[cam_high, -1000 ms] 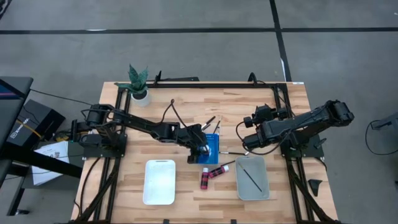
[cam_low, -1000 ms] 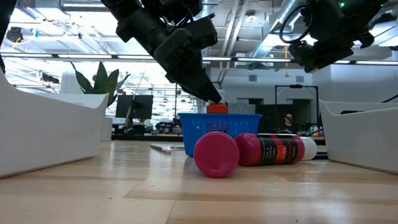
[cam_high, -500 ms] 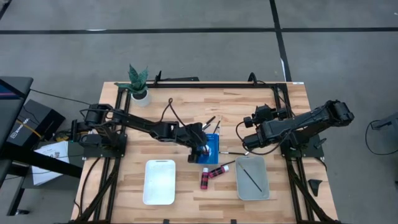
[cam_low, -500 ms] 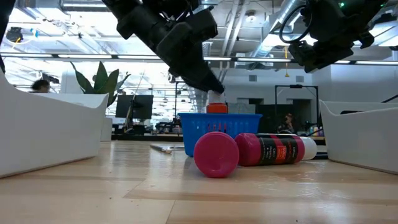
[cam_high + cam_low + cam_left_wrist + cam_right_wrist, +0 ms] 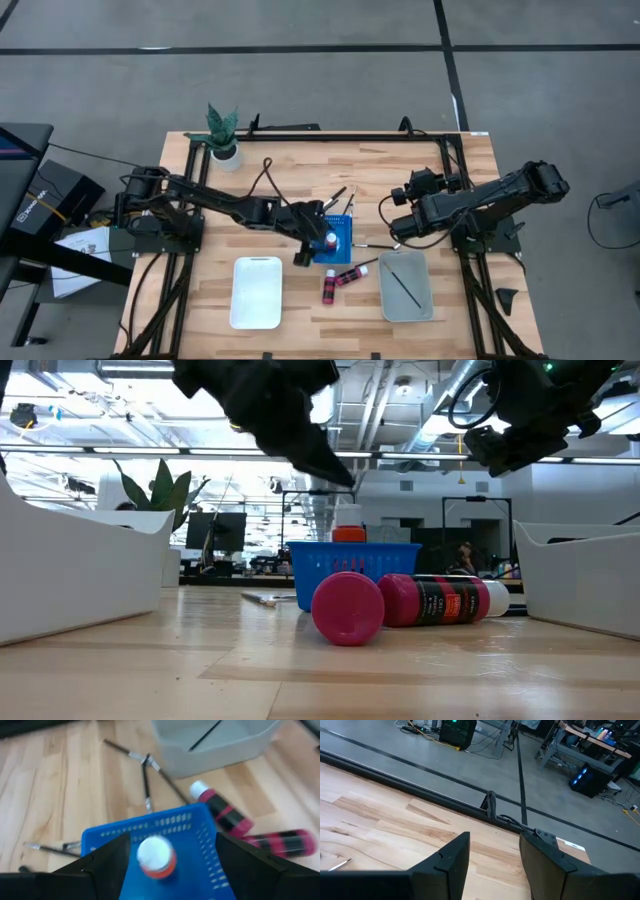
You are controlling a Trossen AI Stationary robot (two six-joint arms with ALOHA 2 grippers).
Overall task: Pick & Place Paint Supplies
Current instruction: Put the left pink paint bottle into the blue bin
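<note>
1. Lifting back off the blue rack (image 5: 337,236), the left gripper (image 5: 302,257) now hangs just above it, jaws apart and empty; the upright paint bottle (image 5: 155,857) stands inside the rack, apparently just set there.
2. On the bench (image 5: 280,180), the grey tray (image 5: 407,288) holds one brush (image 5: 403,281), likely sorted already.
3. Two bottles (image 5: 338,282) lie touching between the trays, probably next.
4. The right gripper (image 5: 398,232) waits near the grey tray, jaws apart.

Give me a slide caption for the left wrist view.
Open left gripper above a white-capped bottle standing in the blue rack.
</note>
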